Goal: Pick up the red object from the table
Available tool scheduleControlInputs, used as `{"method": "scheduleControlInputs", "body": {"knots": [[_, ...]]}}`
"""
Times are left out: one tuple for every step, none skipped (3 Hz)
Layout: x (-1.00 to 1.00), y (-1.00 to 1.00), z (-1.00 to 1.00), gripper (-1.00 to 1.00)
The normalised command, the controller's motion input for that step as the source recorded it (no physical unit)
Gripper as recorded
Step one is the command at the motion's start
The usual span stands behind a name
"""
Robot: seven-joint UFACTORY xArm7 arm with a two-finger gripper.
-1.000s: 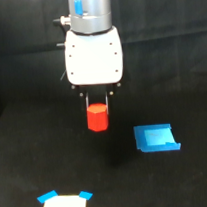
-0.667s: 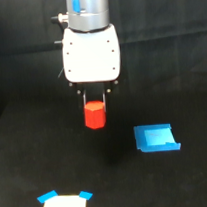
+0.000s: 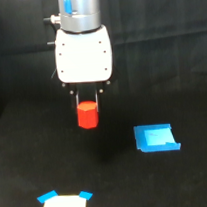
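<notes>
Red object (image 3: pixel 87 115), a small red-orange hexagonal block, is seen pinched between the gripper (image 3: pixel 87 106) fingers, one dark finger (image 3: pixel 77 102) on its left side and one on its right. Block is kept upright, and its top face is in plain view between the fingertips. It is held clear of the table (image 3: pixel 25 162), the black matte surface, with a faint darker patch below it and slightly to the right. White gripper body (image 3: pixel 83 54) is positioned directly above, topped by a silver wrist with a blue band. A flat blue tray-like piece (image 3: pixel 156 138) is laid on the table to the right and a little nearer. A white piece with blue corners (image 3: pixel 63 204) is seen at the near edge, left of centre, partly cut off by the frame.
</notes>
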Motion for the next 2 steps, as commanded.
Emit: {"method": "scheduleControlInputs", "body": {"knots": [[0.04,0.22,0.28,-0.66],[-0.14,0.03,0.09,-0.81]]}}
